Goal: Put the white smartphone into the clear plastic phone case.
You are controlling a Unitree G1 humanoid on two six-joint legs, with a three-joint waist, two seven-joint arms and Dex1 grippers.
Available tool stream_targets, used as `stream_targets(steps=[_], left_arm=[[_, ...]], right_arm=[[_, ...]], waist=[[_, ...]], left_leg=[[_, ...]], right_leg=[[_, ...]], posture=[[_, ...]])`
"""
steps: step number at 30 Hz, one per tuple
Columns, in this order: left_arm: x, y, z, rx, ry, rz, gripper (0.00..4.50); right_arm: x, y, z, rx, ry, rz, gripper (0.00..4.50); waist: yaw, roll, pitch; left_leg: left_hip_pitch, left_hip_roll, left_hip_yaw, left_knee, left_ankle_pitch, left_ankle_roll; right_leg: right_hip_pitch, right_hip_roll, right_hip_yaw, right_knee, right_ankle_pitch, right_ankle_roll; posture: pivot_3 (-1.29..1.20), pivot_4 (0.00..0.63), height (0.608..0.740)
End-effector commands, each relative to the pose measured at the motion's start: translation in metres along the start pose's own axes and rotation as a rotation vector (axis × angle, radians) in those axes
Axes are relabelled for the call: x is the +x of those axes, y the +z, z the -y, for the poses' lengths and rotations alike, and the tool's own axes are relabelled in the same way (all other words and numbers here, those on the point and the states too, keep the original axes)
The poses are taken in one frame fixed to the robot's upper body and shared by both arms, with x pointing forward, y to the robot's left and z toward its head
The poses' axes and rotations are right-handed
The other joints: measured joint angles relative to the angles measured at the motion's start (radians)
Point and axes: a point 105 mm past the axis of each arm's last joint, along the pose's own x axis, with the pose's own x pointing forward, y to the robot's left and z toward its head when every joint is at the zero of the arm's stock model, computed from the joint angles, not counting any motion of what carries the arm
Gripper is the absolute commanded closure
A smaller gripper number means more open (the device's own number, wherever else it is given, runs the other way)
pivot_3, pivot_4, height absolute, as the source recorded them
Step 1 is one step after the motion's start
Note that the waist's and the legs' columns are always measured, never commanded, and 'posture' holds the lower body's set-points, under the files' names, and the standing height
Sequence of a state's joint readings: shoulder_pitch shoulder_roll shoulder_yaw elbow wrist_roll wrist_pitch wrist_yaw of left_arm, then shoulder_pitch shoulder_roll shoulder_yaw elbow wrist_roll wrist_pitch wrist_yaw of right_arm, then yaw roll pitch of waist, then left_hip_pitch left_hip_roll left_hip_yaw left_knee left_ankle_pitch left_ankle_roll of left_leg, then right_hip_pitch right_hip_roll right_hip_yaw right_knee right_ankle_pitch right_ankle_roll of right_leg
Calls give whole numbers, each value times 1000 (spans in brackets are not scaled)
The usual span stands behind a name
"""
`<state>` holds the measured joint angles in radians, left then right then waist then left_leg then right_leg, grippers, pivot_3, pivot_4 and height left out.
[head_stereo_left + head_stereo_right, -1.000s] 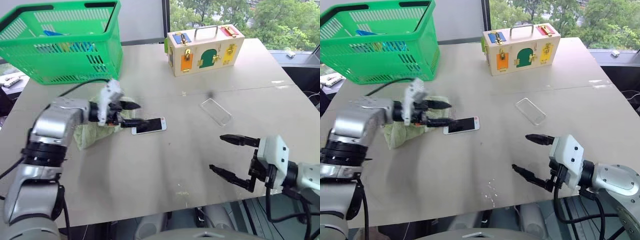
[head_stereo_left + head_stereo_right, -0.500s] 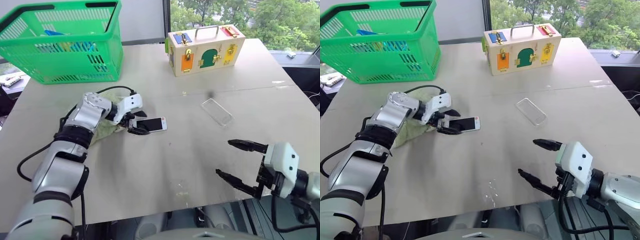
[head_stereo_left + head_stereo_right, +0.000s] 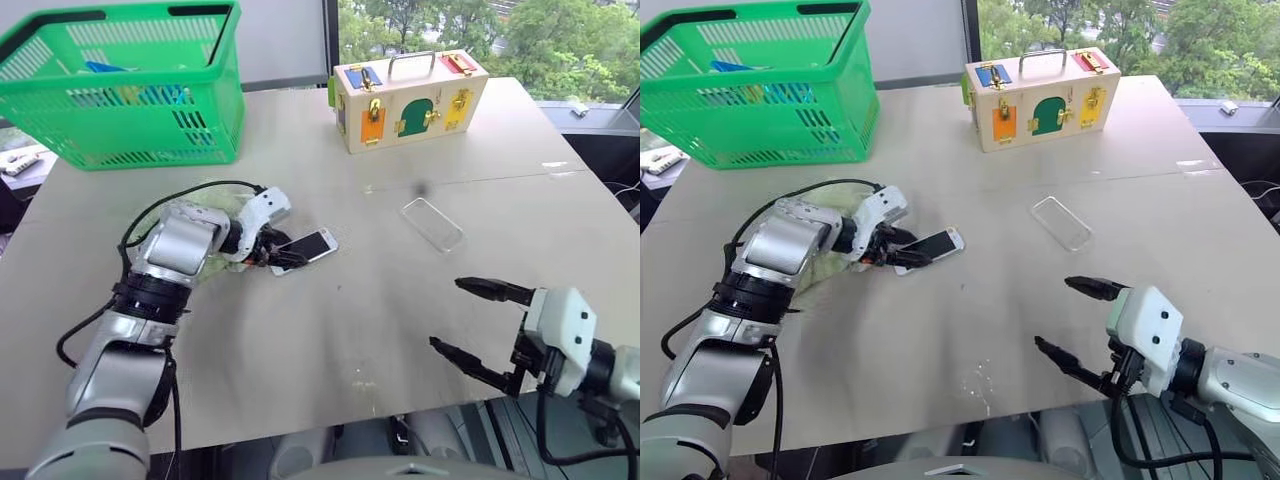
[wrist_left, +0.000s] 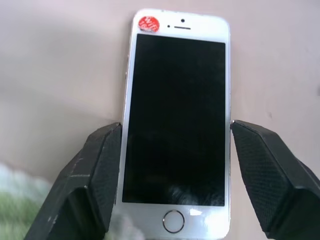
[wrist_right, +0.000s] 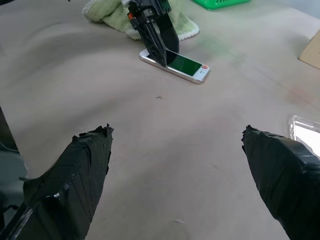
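The white smartphone [image 3: 312, 243] lies screen up on the table, left of centre. My left gripper [image 3: 278, 255] reaches it from the left, pointing down at its near end. In the left wrist view both black pads [image 4: 105, 165] press against the long edges of the smartphone [image 4: 177, 115]. The clear plastic phone case [image 3: 432, 222] lies empty on the table to the right of the phone, apart from both grippers. My right gripper [image 3: 445, 313] hovers open over the table's front right edge with nothing between its fingers.
A green cloth [image 3: 825, 270] lies under my left forearm. A green basket [image 3: 150, 125] stands at the back left, and a wooden latch box [image 3: 410, 98] at the back centre. Bare table stretches between phone and case.
My left gripper's fingers have closed in onto the phone's sides. The phone has turned slightly, its far end swinging away. The right gripper has stayed where it was.
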<state>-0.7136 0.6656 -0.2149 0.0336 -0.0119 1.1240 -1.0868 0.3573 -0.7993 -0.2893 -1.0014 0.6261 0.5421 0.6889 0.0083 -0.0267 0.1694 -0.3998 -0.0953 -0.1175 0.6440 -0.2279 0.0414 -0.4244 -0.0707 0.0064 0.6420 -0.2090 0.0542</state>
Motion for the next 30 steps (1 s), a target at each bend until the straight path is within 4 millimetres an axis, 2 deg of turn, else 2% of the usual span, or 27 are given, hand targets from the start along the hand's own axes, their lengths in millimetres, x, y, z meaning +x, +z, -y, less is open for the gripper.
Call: stream_targets(steps=[1,7,10,14,15,17,20,24,28,30], left_arm=[[-19,9,9,-150,144,-19,1679],[-25,4,31,-211,72,40,1679],[-21,2,40,-305,0,147,1679],[-15,-5,47,-362,-41,164,1679],[-15,-4,49,-370,-60,175,607],[-18,-1,52,-365,-90,186,77],[-32,0,49,-296,-112,164,77],[-42,-9,26,-271,-95,113,77],[-49,-5,27,-256,-204,126,77],[-51,-2,30,-163,-246,177,581]], right_arm=[[1,5,0,-27,1,23,0],[1,5,1,-29,18,19,0],[-1,5,2,-31,19,14,0],[0,5,2,-30,20,13,0],[0,5,1,-29,19,13,0],[0,5,0,-26,15,13,0],[1,4,0,-24,5,14,0],[2,4,-1,-22,-4,18,0],[4,4,-1,-22,-7,19,0],[5,3,-1,-26,-6,17,0]], waist=[[0,0,0],[0,0,0],[7,1,0],[13,0,1],[13,0,1],[14,0,1],[10,0,1],[7,1,1],[7,2,2],[9,2,2]], left_leg=[[0,0,0,1,0,0],[3,1,-1,1,0,-1],[2,1,-1,1,0,-1],[1,1,-3,2,0,-2],[1,1,-3,3,0,-2],[1,1,-3,3,-1,-2],[1,1,-3,3,-3,-6],[2,1,-2,3,-3,-7],[2,1,-2,3,-3,-7],[2,1,-2,3,-3,-6]], right_leg=[[0,0,0,0,0,0],[2,1,-5,1,0,1],[2,0,-3,0,0,1],[3,0,-3,0,0,1],[3,0,-3,0,0,1],[3,0,-3,0,0,1],[3,0,-3,0,0,0],[3,0,-2,1,0,0],[3,0,-2,0,0,-1],[3,0,-2,0,0,-1]], posture=[[0,150,740],[0,150,740],[0,150,740],[0,150,740],[0,150,740],[0,150,740],[0,150,740],[0,150,740],[0,150,740],[0,150,740]])
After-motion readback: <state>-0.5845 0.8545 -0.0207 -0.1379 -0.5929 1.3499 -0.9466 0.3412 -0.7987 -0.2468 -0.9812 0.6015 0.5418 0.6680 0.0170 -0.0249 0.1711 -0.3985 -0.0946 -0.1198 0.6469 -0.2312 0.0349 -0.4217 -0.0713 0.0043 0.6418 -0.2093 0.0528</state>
